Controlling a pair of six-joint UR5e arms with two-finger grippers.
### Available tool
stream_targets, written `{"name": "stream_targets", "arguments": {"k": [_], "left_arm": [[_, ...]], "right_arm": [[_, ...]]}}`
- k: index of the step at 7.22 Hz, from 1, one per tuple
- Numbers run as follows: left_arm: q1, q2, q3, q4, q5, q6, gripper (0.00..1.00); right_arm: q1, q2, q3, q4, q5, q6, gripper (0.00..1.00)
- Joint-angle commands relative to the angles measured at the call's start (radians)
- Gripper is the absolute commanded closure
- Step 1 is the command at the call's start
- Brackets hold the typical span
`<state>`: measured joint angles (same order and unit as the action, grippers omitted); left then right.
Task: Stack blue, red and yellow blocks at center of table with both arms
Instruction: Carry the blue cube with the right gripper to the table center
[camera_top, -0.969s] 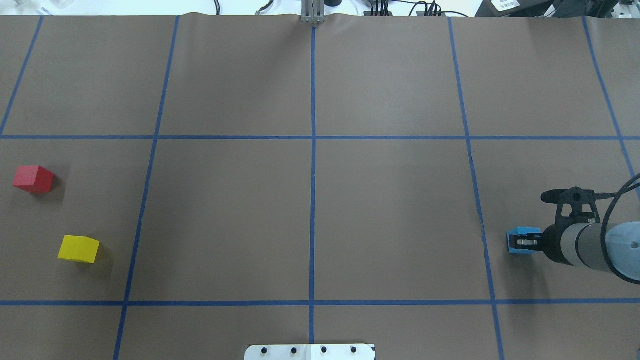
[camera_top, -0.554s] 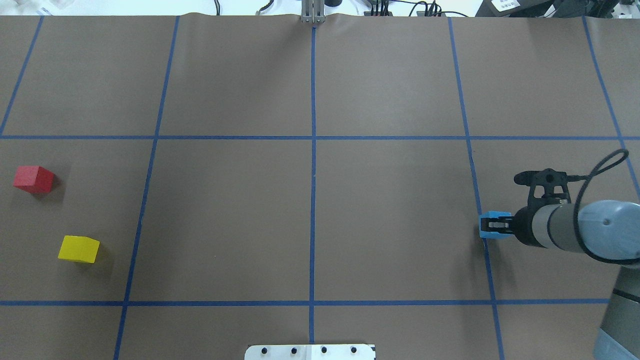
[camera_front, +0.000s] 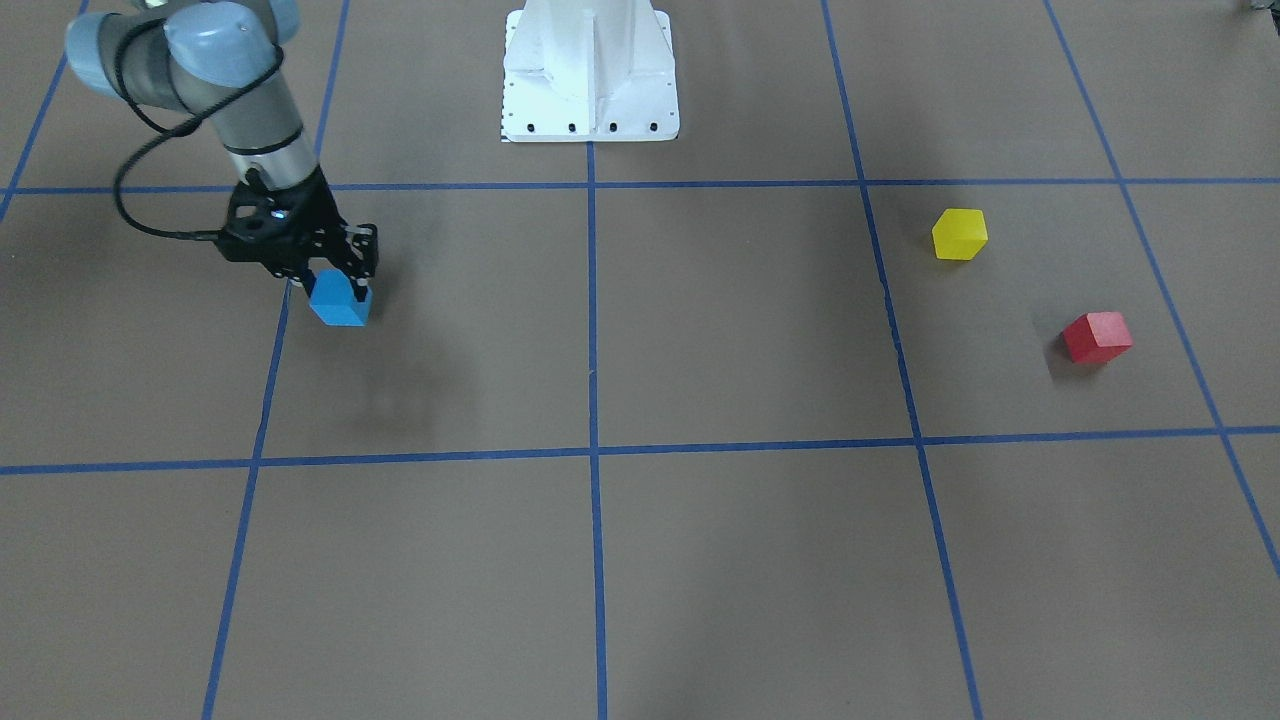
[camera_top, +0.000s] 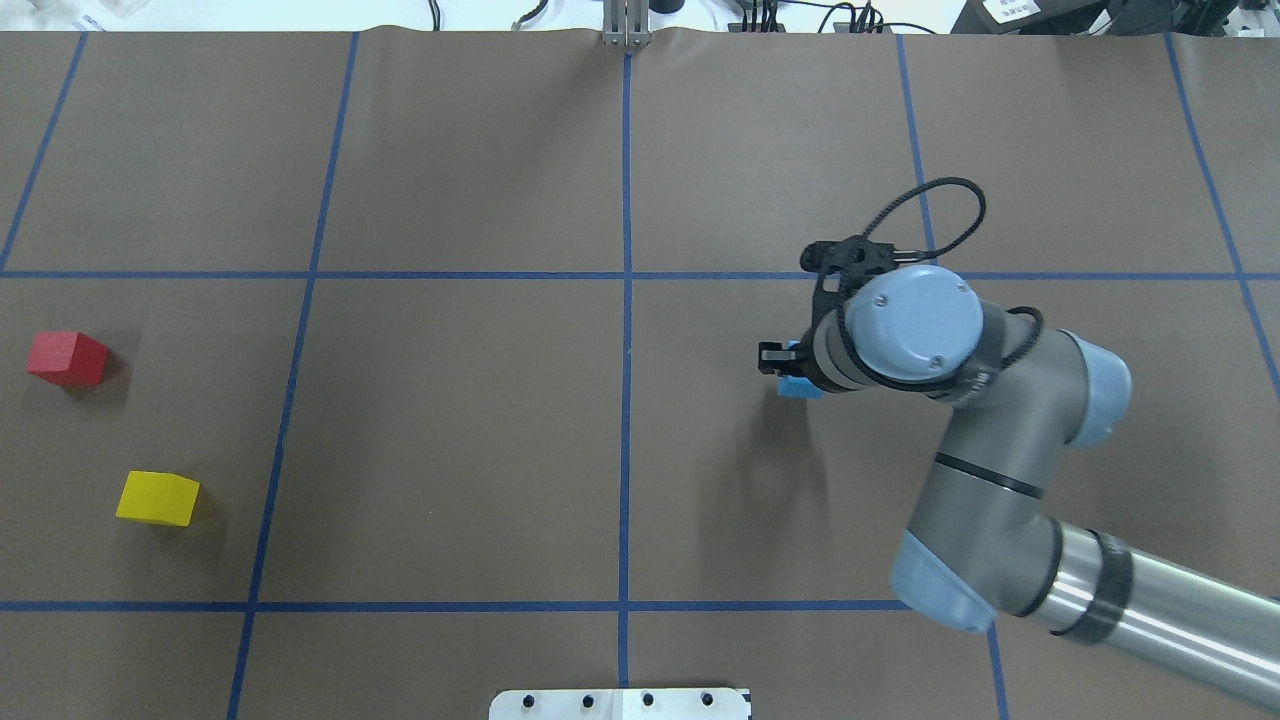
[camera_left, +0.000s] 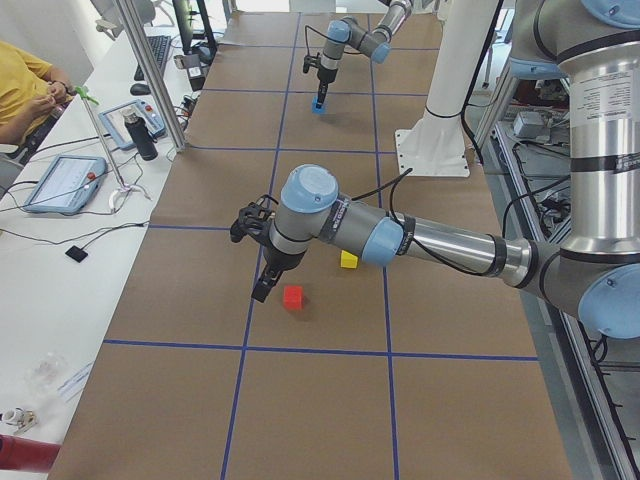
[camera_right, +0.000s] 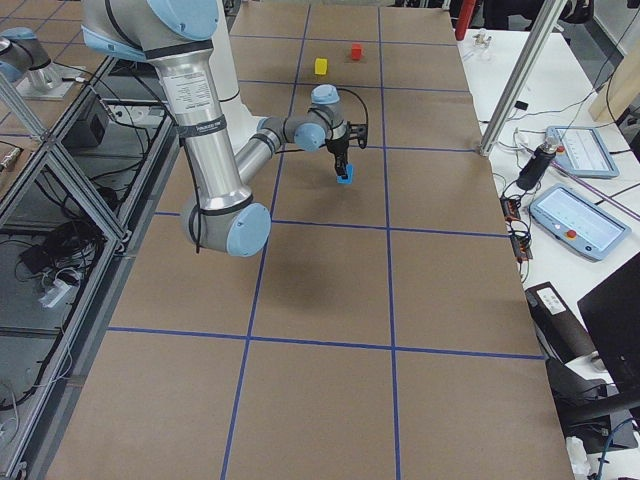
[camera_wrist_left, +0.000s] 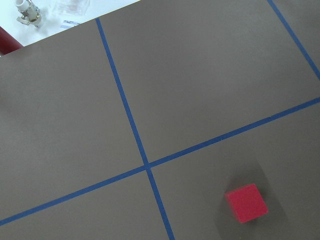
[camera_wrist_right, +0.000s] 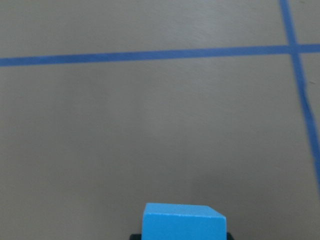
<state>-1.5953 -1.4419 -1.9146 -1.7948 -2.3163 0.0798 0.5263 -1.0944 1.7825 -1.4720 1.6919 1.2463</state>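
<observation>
My right gripper (camera_front: 335, 285) is shut on the blue block (camera_front: 338, 303) and holds it above the table, right of the centre line in the overhead view (camera_top: 797, 385). The block fills the bottom of the right wrist view (camera_wrist_right: 182, 222). The red block (camera_top: 66, 358) and the yellow block (camera_top: 157, 498) lie apart at the table's far left. My left gripper (camera_left: 262, 292) shows only in the exterior left view, just beside the red block (camera_left: 292, 297); I cannot tell whether it is open or shut. The left wrist view shows the red block (camera_wrist_left: 246, 202) below it.
Blue tape lines divide the brown table into squares. The white robot base (camera_front: 590, 70) stands at the table's near edge. Tablets and a bottle lie on the side desk (camera_left: 90, 150) beyond the table's far edge.
My right arm has carried the blue block leftward and a little away from the robot, from the table's right end toward the centre. The red and yellow blocks have not moved.
</observation>
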Motion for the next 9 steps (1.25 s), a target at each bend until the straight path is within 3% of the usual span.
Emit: {"name": "stream_targets", "arguments": {"k": [1,3,5,6,7,9], "left_arm": [[0.000,0.000,0.009,0.000,0.000,0.000,0.00],[0.000,0.002,0.011,0.000,0.000,0.001,0.00],[0.000,0.003,0.011,0.000,0.000,0.002,0.00],[0.000,0.005,0.011,0.000,0.000,0.002,0.00],[0.000,0.005,0.011,0.000,0.000,0.002,0.00],[0.000,0.005,0.011,0.000,0.000,0.003,0.00]], "right_arm": [[-0.017,0.259,-0.209,-0.042,-0.006,0.008,1.00],[-0.061,0.385,-0.349,-0.037,-0.015,0.004,1.00],[-0.097,0.383,-0.365,-0.030,-0.044,-0.004,1.00],[-0.098,0.381,-0.365,-0.031,-0.046,0.001,0.78],[-0.107,0.374,-0.365,-0.030,-0.072,0.004,0.02],[-0.111,0.375,-0.362,-0.014,-0.089,-0.004,0.00]]}}
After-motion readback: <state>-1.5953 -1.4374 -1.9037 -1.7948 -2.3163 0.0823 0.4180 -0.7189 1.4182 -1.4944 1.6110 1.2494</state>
